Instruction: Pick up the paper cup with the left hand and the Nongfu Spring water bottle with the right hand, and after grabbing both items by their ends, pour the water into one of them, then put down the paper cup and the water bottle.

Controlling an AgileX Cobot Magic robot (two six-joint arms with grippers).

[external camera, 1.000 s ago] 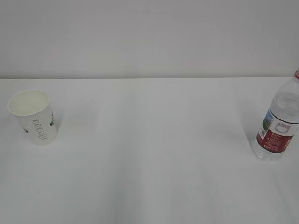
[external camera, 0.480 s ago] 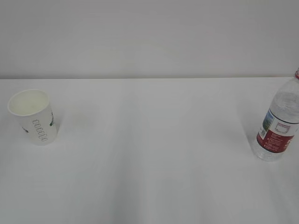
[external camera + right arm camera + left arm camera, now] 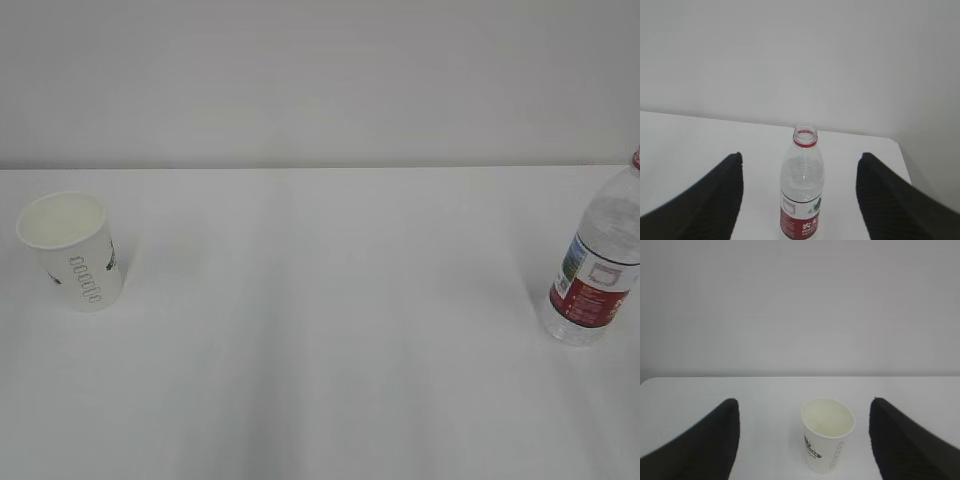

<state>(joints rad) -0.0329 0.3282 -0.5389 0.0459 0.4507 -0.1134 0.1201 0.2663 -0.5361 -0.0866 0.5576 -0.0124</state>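
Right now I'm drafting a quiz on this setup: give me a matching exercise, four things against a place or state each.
Things:
1. cup
2. bottle
3. left hand
4. right hand

Places or states:
A. open, facing the bottle
B. upright, far right of the table
C. open, facing the cup
D. upright, far left of the table

Pairs: 1-D, 2-B, 3-C, 4-A

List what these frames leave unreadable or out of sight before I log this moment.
- Nongfu Spring water bottle: its mouth and right side are cut by the exterior view's edge; its base by the right wrist view's bottom edge.
- Paper cup lettering: too small and blurred in every view.
- Both arms: absent from the exterior view; only dark fingers show in wrist views.
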